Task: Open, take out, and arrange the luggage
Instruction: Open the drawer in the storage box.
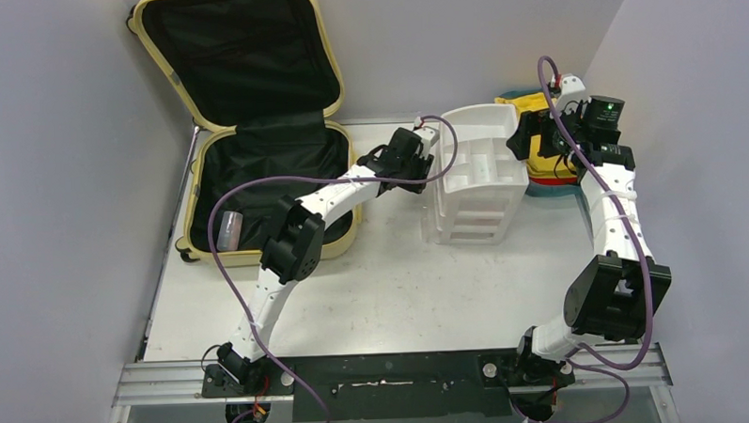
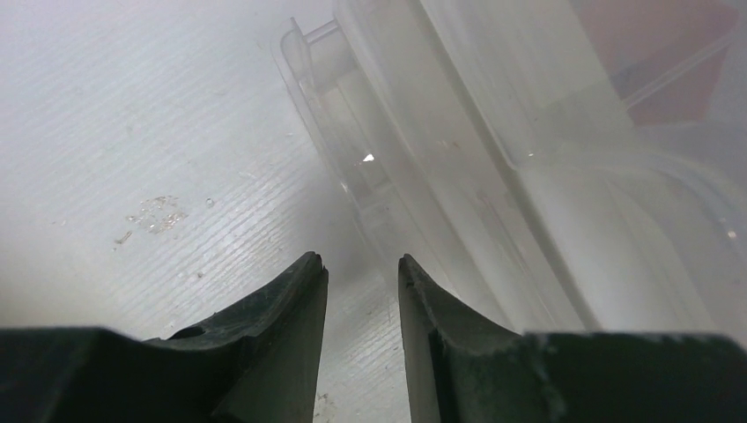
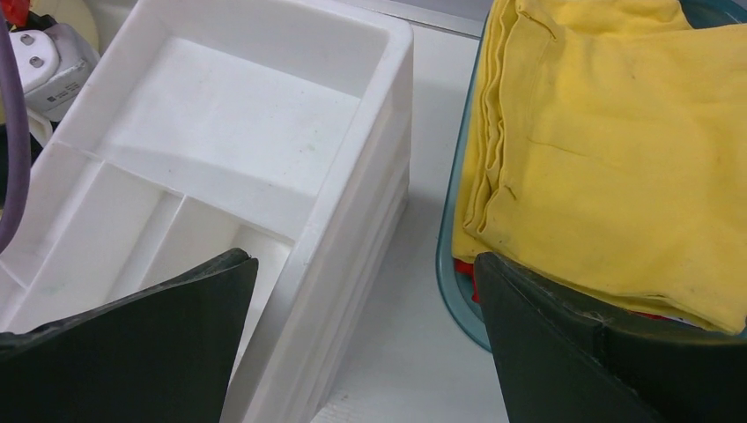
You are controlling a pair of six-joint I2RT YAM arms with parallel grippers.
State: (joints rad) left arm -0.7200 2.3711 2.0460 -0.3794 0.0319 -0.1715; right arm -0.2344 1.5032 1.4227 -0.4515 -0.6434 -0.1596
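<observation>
Leftmost, the luggage (image 1: 255,131) lies open at the far-left corner of the bench (image 1: 383,286), long axis running left-to-right, lid raised. The left gripper (image 2: 359,263), the nearer one, is narrowly parted and empty beside the white organizer (image 1: 482,170), with the luggage to its left. The right gripper (image 3: 363,260), spread wide and empty, hovers farther right.

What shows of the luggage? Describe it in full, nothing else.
The luggage is a pale-yellow hard-shell case with rounded corners and black fabric lining. It lies open at the far left of the table, base flat, lid tilted up behind it. A small clear packet rests in the base's near left corner. The left arm crosses above its near right corner.
</observation>
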